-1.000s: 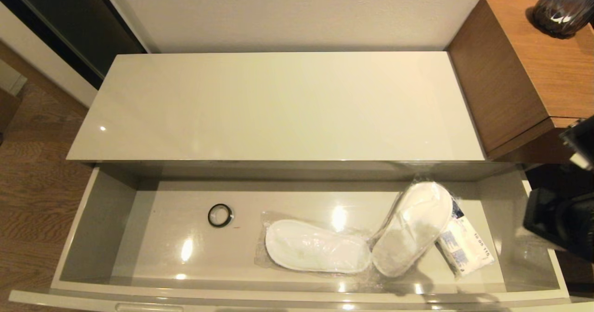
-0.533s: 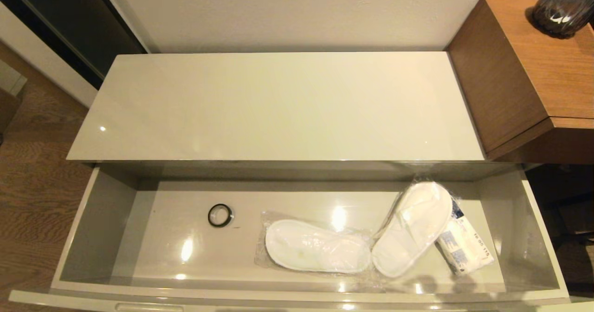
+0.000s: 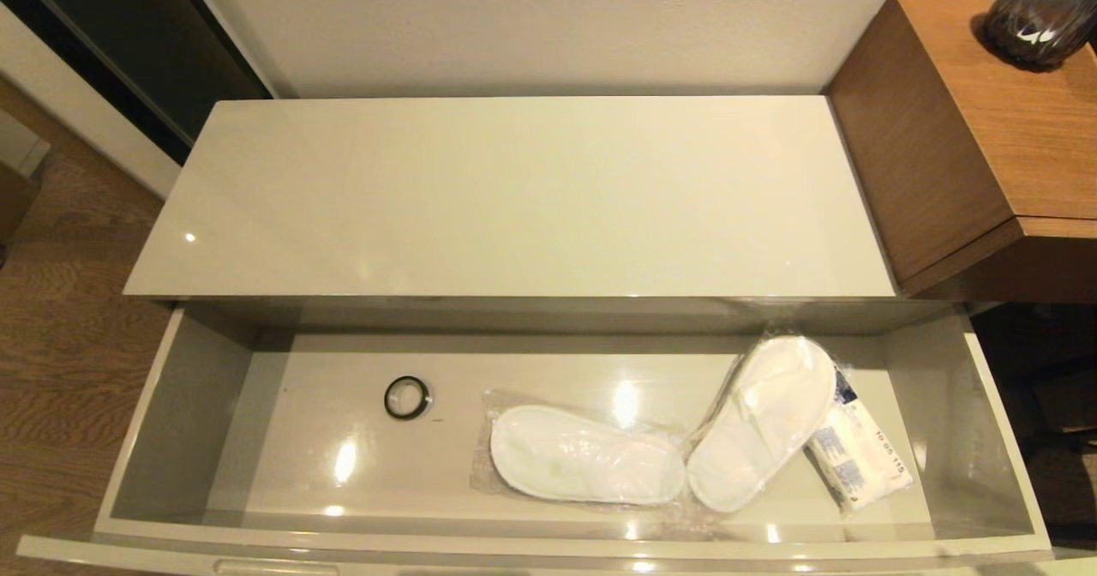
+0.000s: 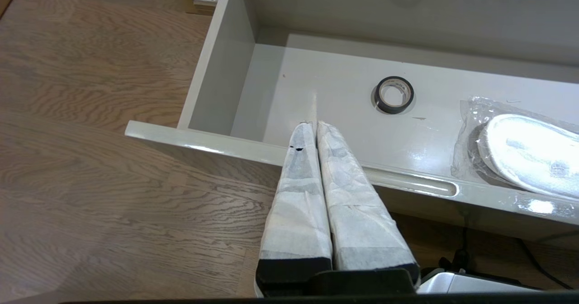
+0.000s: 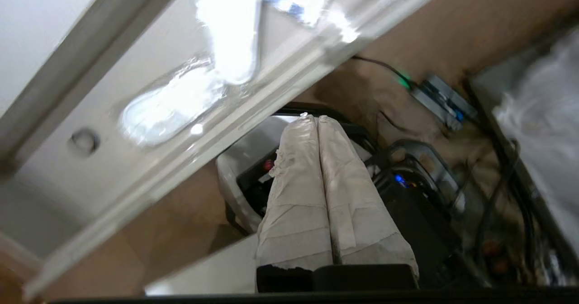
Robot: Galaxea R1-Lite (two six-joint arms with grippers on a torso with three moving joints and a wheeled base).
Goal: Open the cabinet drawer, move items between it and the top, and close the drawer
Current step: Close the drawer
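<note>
Drawer (image 3: 184, 405) pulled fully out below the top (image 3: 514, 199). Tape roll (image 3: 407, 398) flat on the drawer floor, left of centre, apart from everything else. Slippers (image 3: 587, 456) in clear plastic right of the roll: one lying lengthwise, the other (image 3: 763, 422) angled, its toe toward the back right, touching the first at the near end. White packet (image 3: 857, 456) with blue print just right of the angled slipper, partly under it. Nothing on the top. Wooden unit (image 3: 968, 122) with dark vase (image 3: 1041, 10) at the right.

Left pincer (image 4: 312, 124) pressed together, empty, above the drawer's front rim near the left end. Right pincer (image 5: 313, 117) pressed together, empty, off the drawer front, over the floor and robot base.
</note>
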